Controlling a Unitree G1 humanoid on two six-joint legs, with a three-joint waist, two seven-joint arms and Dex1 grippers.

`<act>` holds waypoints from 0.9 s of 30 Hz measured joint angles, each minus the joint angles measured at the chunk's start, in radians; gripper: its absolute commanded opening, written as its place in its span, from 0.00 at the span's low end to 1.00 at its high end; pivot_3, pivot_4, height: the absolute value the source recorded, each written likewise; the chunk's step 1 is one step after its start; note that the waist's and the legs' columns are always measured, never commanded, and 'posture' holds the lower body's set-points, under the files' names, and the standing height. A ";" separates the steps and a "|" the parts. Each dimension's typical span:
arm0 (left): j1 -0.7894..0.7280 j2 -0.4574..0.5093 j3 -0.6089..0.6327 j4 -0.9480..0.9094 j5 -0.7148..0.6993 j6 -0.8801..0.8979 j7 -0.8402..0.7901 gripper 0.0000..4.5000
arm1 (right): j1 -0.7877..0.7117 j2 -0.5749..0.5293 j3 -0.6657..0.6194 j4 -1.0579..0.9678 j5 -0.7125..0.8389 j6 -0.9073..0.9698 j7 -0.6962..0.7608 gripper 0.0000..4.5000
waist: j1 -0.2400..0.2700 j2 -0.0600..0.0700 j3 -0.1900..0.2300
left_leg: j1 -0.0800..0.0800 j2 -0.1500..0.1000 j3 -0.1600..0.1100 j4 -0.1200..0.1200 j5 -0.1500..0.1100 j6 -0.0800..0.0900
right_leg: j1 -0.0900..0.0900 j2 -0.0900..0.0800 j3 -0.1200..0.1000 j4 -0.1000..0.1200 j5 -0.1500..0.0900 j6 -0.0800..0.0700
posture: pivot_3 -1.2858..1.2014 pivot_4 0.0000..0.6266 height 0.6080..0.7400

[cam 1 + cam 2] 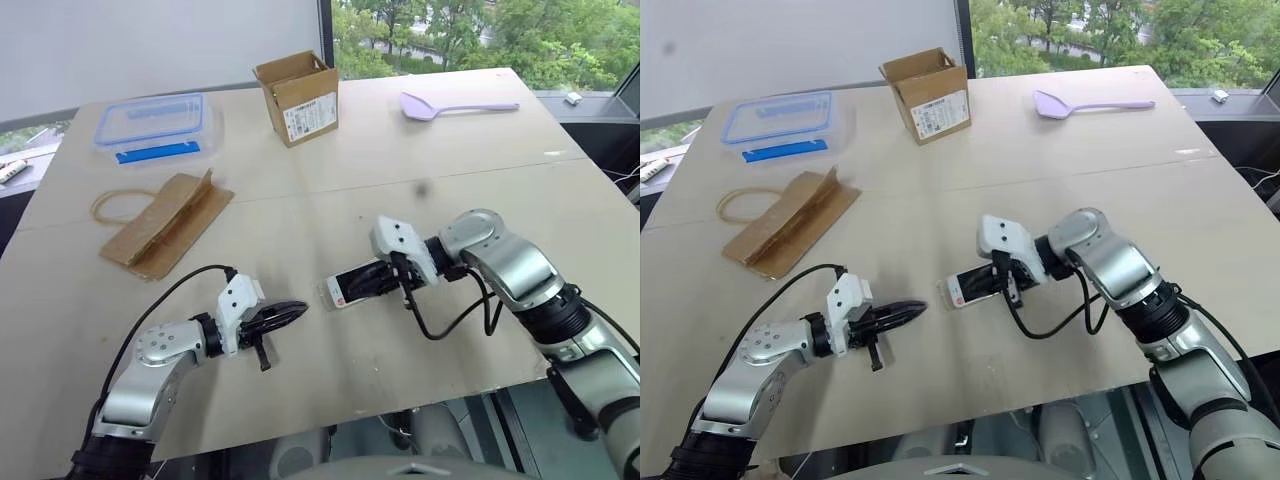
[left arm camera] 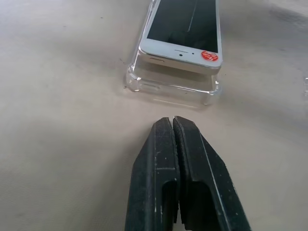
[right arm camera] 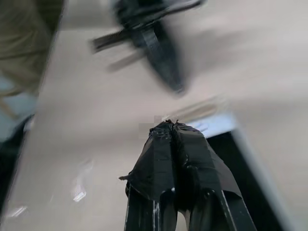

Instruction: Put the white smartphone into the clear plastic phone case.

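Left gripper (image 2: 172, 118), fingers pressed flat together and holding nothing, points across the table (image 1: 470, 150) at the near end of the white smartphone (image 2: 185, 29). The phone sits screen-up on the clear plastic phone case (image 2: 168, 89), its near end riding above the case's rim, apparently not fully seated. Right gripper (image 3: 169, 124), jaws also closed and empty, hangs over the phone's far end; contact is hard to judge. Beyond lie a cardboard box (image 1: 297, 97) and a lilac spoon (image 1: 455, 105).
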 measured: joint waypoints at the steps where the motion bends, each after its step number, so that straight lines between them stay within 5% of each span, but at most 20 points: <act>1: 0.000 0.000 0.000 -0.001 -0.002 0.005 0.000 0.01 | 0.000 0.000 0.001 0.000 -0.007 0.000 -0.014 0.01 | 0.001 0.000 0.000 | 0.000 0.000 0.000 0.000 0.000 0.000 | 0.000 0.000 0.000 0.000 0.000 0.000 | 0.52 0.24 1.00; 27: 0.014 0.000 0.000 -0.036 -0.012 0.034 0.000 0.01 | -0.027 0.013 0.204 0.135 -0.324 -0.337 -0.045 0.01 | -0.002 -0.001 -0.006 | 0.005 0.000 0.000 0.000 0.000 0.000 | 0.003 0.000 0.000 0.000 -0.001 0.000 | 0.52 0.24 1.00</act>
